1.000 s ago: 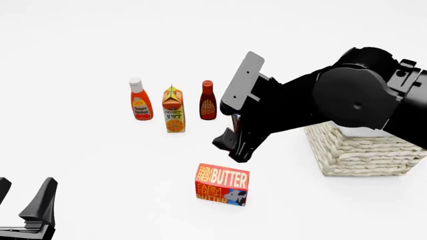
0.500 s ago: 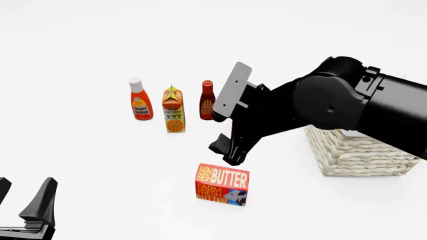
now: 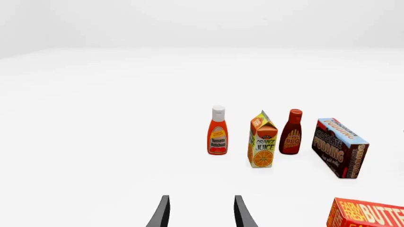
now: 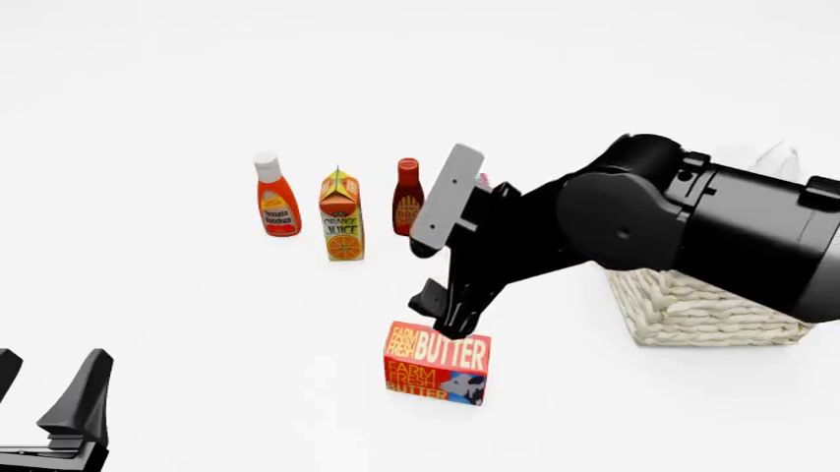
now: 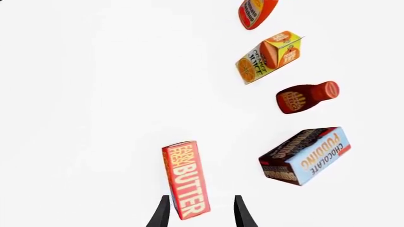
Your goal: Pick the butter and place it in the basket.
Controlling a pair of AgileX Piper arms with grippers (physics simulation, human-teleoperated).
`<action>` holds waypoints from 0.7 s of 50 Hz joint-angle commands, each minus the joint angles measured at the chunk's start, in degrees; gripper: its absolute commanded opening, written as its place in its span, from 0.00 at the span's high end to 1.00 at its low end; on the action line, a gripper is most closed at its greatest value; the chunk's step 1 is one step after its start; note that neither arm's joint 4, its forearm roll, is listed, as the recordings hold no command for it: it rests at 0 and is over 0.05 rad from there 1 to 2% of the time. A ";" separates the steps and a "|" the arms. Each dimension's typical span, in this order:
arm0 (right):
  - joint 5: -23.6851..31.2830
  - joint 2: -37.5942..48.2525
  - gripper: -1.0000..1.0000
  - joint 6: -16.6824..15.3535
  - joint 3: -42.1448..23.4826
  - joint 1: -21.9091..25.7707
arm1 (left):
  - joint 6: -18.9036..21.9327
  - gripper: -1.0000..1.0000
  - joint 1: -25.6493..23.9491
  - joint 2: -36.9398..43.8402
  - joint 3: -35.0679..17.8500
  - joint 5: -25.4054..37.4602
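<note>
The butter, a red-orange box with cream lettering, stands on the white table in front of centre. It also shows in the right wrist view and at the edge of the left wrist view. My right gripper is open and hangs just above the butter's top; in the right wrist view the box's near end lies between the fingers. The wicker basket stands at the right, partly hidden by the right arm. My left gripper is open and empty at the front left.
A ketchup bottle, an orange juice carton and a BBQ sauce bottle stand in a row behind the butter. The chocolate pudding box lies to their right, hidden by the right arm in the front view.
My right arm has come down and toward the front, bringing the open gripper from well above the butter to just over its top. The left arm has not moved.
</note>
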 commanded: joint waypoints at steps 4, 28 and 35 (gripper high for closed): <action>-1.33 0.57 0.00 0.24 1.43 0.41 | 0.00 0.00 0.00 0.00 0.00 0.00; -4.13 2.77 0.00 0.22 2.86 0.17 | 0.00 0.00 0.00 0.00 0.00 0.00; -5.21 3.22 0.00 0.52 3.85 0.48 | 0.00 0.00 0.00 0.00 0.00 0.00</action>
